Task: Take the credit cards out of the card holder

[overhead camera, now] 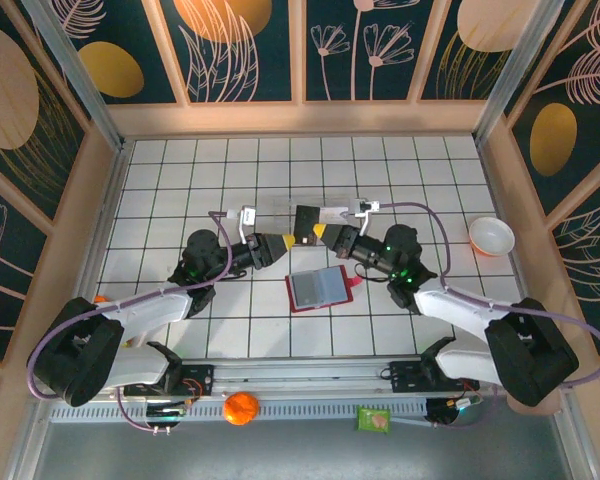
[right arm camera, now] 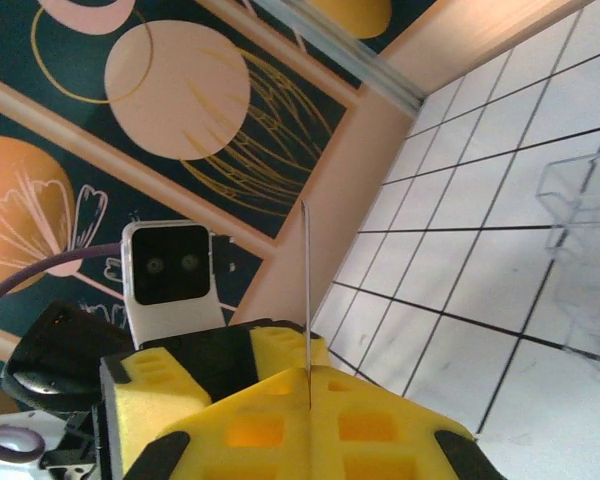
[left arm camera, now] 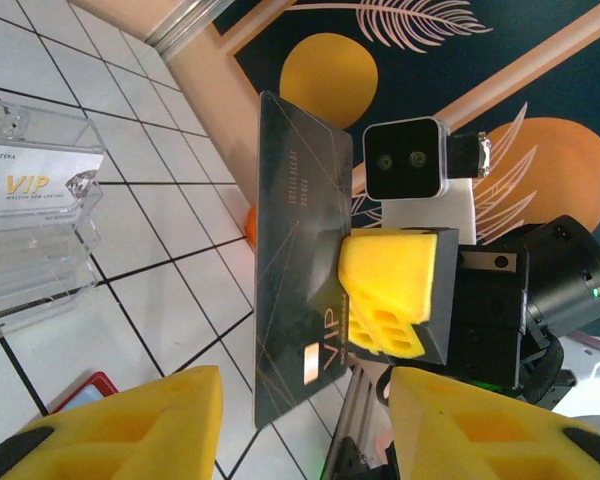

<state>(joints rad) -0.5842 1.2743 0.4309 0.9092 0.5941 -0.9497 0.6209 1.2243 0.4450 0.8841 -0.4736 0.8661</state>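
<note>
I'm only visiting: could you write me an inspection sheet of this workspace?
Surface: white tiled table, no spills seen.
Job's things: red wallet lying open; dark card held in the air; pale card in the clear tray.
Clutter: bowl on the table; orange and green packet on the near ledge.
Grippers: right gripper fingers pinch the dark card; left gripper open just before it.
Cables: purple cables loop beside each gripper.
Surroundings: floral panel walls.

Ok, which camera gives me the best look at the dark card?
Left wrist: the dark card faces the lens, VIP print readable, pinched by the right end effector. The right wrist view shows the card edge-on, a thin line. The top view shows it small and far off.
</note>
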